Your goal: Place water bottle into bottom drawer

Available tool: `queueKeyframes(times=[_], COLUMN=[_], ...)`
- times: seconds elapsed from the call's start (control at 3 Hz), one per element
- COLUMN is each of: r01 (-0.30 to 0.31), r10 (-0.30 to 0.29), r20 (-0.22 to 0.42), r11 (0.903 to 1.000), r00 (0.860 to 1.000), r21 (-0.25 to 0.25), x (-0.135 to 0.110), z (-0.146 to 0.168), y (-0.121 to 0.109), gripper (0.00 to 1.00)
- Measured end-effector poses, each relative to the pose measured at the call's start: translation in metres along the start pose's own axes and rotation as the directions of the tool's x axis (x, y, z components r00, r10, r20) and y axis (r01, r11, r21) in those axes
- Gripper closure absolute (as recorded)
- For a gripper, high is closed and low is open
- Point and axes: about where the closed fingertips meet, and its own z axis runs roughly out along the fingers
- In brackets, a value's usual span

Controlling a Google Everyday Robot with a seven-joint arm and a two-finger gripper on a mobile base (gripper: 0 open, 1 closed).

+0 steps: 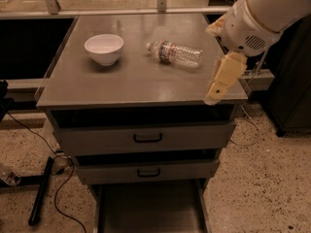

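The water bottle (174,53) lies on its side on the grey cabinet top (131,84), cap to the left, right of the white bowl (104,48). My gripper (221,80) hangs from the white arm over the top's right front corner, to the right of and nearer than the bottle, not touching it. The bottom drawer (150,210) stands pulled out at the foot of the cabinet, a flat grey tray with nothing seen in it.
Two shallower drawers with black handles, the upper drawer (148,138) and the middle drawer (147,172), are slightly pulled out. A black cable and stand leg (41,191) lie on the speckled floor at left. A metal rail (121,11) runs behind the cabinet.
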Motion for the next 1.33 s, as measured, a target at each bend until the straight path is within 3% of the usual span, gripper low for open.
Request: queueKeyframes(times=[0.33,0.67,1.0,1.33], r01=[0.048,0.117,0.151,0.140], r10=[-0.048,-0.120,-0.159,-0.153], r20=[0.010,0.058,0.101,0.137], r11=[0.9987,0.9917,0.9850,0.9849], r00=[0.999,0.991,0.982,0.979], r21=[0.018,0.054,0.085,0.101], x=[-0.009,-0.017,-0.016,-0.005], z=[0.009,0.023,0.038,0.057], y=[-0.020,-0.057,-0.090,-0.114], gripper=[0.00,0.00,0.00,0.00])
